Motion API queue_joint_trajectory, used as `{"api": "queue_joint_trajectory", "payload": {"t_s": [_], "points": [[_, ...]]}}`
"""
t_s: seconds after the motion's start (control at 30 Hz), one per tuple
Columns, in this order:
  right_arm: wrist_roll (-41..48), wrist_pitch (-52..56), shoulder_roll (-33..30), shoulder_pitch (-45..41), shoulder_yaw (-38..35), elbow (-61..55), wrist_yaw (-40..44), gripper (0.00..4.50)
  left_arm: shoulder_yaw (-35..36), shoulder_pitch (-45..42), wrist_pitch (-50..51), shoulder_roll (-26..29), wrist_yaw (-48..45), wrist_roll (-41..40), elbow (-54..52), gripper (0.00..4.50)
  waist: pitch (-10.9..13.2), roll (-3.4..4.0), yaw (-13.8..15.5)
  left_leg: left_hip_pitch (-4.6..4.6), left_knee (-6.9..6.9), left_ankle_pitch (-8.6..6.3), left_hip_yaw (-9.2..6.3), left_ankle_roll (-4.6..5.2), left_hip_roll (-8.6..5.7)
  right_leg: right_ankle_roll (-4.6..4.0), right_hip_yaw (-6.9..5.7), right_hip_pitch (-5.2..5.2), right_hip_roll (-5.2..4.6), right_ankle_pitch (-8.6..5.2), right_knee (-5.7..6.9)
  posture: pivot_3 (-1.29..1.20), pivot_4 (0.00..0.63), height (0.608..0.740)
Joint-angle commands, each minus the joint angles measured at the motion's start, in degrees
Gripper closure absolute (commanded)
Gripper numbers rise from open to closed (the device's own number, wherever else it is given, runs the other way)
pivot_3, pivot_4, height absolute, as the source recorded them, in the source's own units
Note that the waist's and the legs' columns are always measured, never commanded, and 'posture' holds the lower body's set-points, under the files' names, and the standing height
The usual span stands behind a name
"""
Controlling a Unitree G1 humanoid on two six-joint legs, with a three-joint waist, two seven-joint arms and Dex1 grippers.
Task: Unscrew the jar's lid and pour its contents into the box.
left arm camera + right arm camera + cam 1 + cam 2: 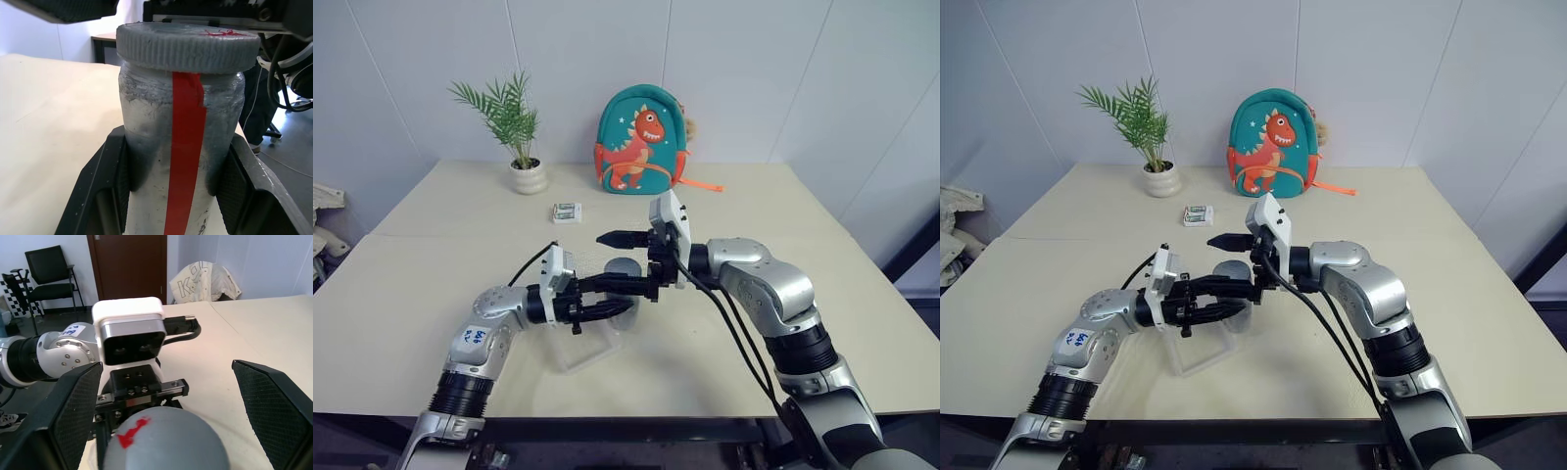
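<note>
The jar (183,147), lid (188,46) still on, is clamped in the left gripper (607,297) above the box (587,348). The right gripper (161,396) straddles the lid, fingers spread wide. It should close squarely on the ribbed rim before twisting, I'd say.

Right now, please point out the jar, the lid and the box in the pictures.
jar (156,147): left wrist view, on its silvery side wall.
lid (188,49): left wrist view, on its ribbed rim.
box (592,351): left eye view, on its clear near wall.
</note>
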Motion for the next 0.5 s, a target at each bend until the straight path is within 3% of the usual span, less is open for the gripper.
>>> {"api": "queue_joint_trajectory", "payload": {"t_s": [0.03,0.5], "points": [[0.1,-1.9,-0.7,-0.1,-1.3,-0.3,0.5,0.03,1.0,-0.6,-1.9,-0.6,-2.1,-2.0,-0.9,2.59,0.0,0.00,0.0,0.00,0.00,0.00,0.00,0.00,0.00,0.00,0.00,0.00,0.00,0.00,0.00,0.00,0.150,0.740],[1.1,-3.6,-5.0,2.3,-4.0,1.8,3.7,0.03,1.4,-1.2,-1.2,-0.1,-4.1,-2.3,0.8,2.59,0.0,0.00,0.0,0.01,0.02,0.00,0.00,0.00,0.00,0.00,0.01,0.00,0.01,0.00,0.02,0.00,0.150,0.740]]}}
